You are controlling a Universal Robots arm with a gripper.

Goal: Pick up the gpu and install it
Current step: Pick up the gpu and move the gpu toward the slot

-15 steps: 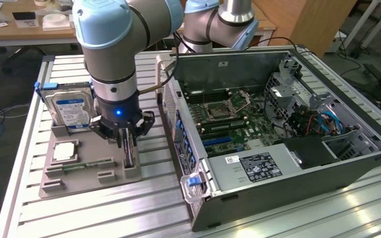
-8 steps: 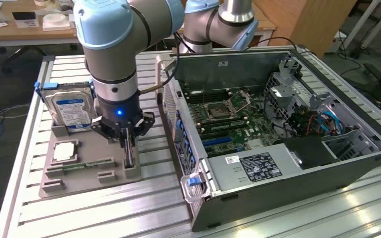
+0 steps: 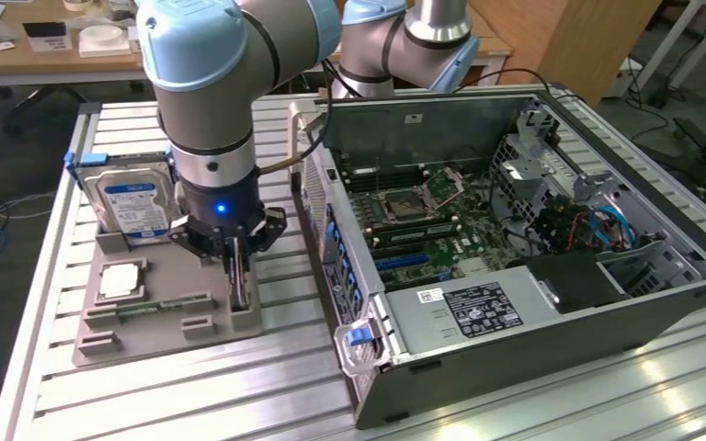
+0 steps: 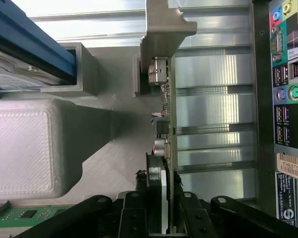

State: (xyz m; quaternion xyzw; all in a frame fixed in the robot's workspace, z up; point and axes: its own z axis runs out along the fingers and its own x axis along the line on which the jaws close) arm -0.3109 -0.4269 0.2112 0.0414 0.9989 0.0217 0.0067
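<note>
The gpu (image 3: pixel 239 292) is a thin dark card standing on edge in a slot of the grey holder tray (image 3: pixel 163 331) on the exterior view's left. My gripper (image 3: pixel 238 262) comes down on it from above. In the wrist view the gpu (image 4: pixel 165 99) runs away from me edge-on, with its grey metal bracket (image 4: pixel 161 25) at the far end. My gripper (image 4: pixel 161 218) straddles the near end, and the black fingers (image 4: pixel 134 213) sit tight against both faces of the card. The gpu stands in its slot.
On the same tray are a silver hard drive with a blue-white label (image 3: pixel 132 207), a pale square chip (image 3: pixel 120 278) and a green memory stick (image 3: pixel 144 308). The open computer case (image 3: pixel 513 230) lies just beside the tray on the exterior view's right, its rear port panel (image 4: pixel 285 74) close by.
</note>
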